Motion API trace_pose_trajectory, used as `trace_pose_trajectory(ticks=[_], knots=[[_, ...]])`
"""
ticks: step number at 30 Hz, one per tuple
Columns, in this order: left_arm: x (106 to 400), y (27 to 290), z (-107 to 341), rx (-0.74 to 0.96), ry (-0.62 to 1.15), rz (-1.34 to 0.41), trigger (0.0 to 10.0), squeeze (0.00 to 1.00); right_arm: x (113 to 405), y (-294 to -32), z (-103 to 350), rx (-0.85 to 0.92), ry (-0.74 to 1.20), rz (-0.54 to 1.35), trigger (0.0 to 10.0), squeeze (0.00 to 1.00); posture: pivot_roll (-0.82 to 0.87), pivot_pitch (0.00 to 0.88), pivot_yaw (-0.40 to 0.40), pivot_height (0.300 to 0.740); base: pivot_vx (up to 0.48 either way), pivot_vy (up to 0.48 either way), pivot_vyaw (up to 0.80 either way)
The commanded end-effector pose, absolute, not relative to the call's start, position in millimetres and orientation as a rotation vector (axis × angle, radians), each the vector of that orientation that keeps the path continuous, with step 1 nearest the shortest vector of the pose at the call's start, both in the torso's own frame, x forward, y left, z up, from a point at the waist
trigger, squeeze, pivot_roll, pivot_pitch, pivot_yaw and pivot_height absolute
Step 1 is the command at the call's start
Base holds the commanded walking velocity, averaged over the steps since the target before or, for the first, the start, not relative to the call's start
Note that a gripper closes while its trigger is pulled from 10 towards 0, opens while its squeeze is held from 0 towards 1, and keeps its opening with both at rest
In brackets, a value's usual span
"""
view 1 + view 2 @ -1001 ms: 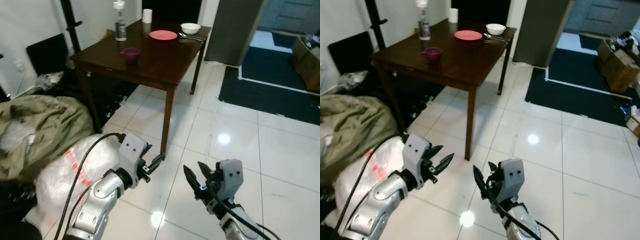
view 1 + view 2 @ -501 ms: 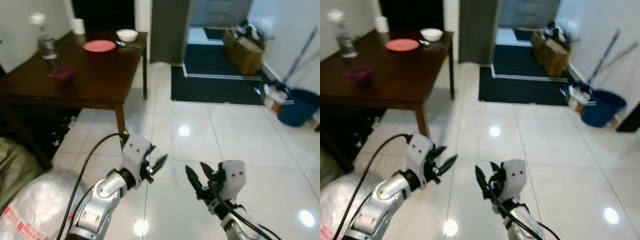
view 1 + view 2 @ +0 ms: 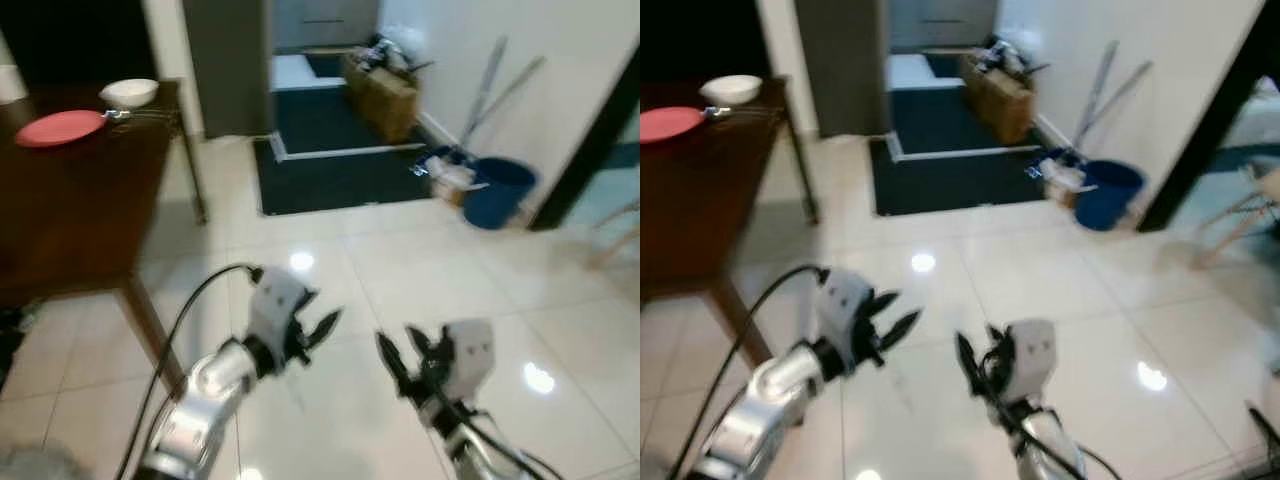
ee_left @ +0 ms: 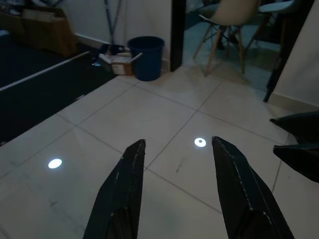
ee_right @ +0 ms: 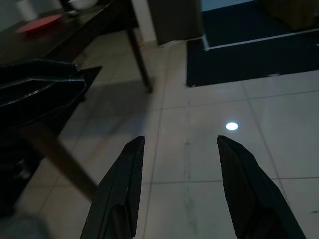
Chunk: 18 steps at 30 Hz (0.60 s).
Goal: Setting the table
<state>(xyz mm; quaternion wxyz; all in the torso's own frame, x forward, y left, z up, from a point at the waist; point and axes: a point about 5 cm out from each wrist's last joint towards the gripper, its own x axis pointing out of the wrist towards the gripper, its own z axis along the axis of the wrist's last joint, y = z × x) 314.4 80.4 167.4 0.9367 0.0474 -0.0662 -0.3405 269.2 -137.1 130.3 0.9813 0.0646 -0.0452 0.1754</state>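
Note:
A dark wooden table (image 3: 70,190) stands at my left. On it lie a red plate (image 3: 59,127), a white bowl (image 3: 128,92) and cutlery (image 3: 140,114) beside the bowl. My left gripper (image 3: 318,330) is held out low over the tiled floor, open and empty. My right gripper (image 3: 398,357) hovers beside it, also open with nothing between its fingers. In the right wrist view the red plate (image 5: 39,23) and table leg (image 5: 138,59) are seen across the floor.
A dark mat (image 3: 330,170) lies before a doorway. A blue bucket (image 3: 497,192) with mop handles (image 3: 485,90) leans at the right wall, and a cardboard box (image 3: 382,88) sits further back. Chairs (image 4: 232,20) stand beyond the bucket. White tiles (image 3: 420,250) stretch ahead.
The camera has swung right: the table has slid to the left edge and the bucket, wall and doorway have come into view. Both grippers stay open in the same pose.

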Motion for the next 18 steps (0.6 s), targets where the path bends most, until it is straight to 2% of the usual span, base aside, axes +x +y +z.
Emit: trace_pose_trajectory(ticks=[1, 18], knots=[[312.1, 77.7, 164.3, 0.096, -0.128, -0.710, 10.0, 0.00, 267.7, -141.4, 127.3, 0.124, -0.080, 0.338, 10.0, 0.00, -0.05, 0.112, 0.111, 0.740, 0.480, 0.000, -0.73], [311.7, 76.6, 163.7, 0.096, -0.126, -0.719, 10.0, 0.00, 266.3, -142.1, 126.7, 0.125, -0.079, 0.328, 10.0, 0.00, -0.06, 0.116, 0.115, 0.740, 0.480, 0.000, -0.73]])
